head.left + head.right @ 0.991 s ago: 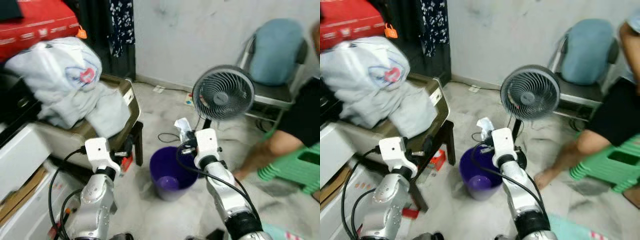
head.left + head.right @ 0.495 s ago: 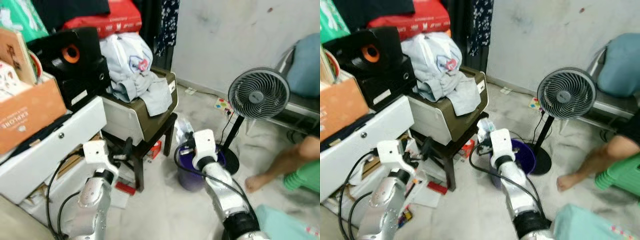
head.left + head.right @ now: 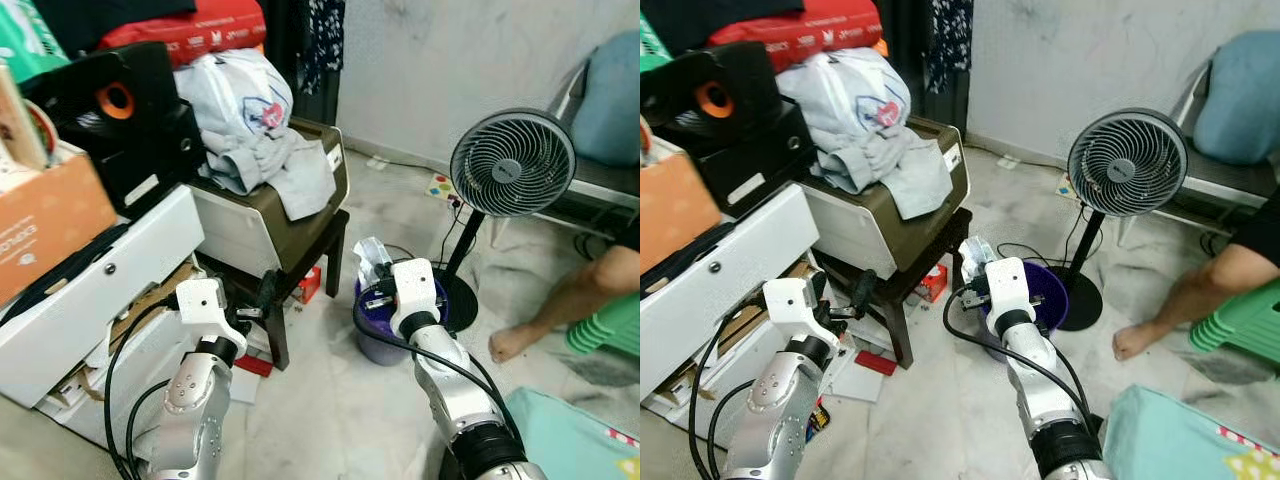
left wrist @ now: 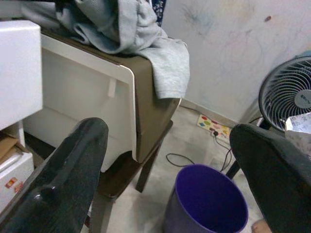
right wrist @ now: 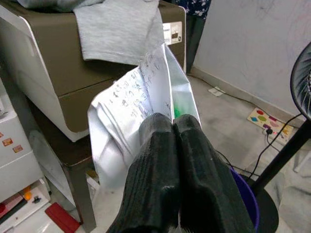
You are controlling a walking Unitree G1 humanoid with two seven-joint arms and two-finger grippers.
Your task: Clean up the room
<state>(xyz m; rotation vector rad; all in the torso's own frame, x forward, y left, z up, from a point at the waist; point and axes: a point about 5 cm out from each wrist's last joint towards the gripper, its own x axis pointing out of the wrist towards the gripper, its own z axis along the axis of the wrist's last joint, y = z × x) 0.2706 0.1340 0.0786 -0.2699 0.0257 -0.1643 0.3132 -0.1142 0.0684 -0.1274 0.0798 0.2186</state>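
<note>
A purple bin (image 3: 374, 342) stands on the floor beside the fan's base and also shows in the left wrist view (image 4: 206, 206). My right gripper (image 3: 374, 290) hovers over the bin's left rim, shut on a crumpled white paper wrapper (image 3: 371, 258). The right wrist view shows the two fingers pressed together (image 5: 173, 122) with the wrapper (image 5: 138, 102) sticking up from them. My left gripper (image 3: 266, 296) is open and holds nothing. It hangs low by the dark stool's leg, left of the bin, with its fingers (image 4: 68, 184) spread wide.
A standing fan (image 3: 512, 165) is right behind the bin, its cable on the floor. A brown-topped box (image 3: 300, 205) with grey clothes sits on a dark stool. White drawers (image 3: 90, 300) and clutter fill the left. A person's leg (image 3: 565, 300) and a green stool (image 3: 612, 325) are right.
The whole picture has swung left and pulled back, so the camera moved. My right gripper keeps its hold on the wrapper above the bin. The left gripper stays open.
</note>
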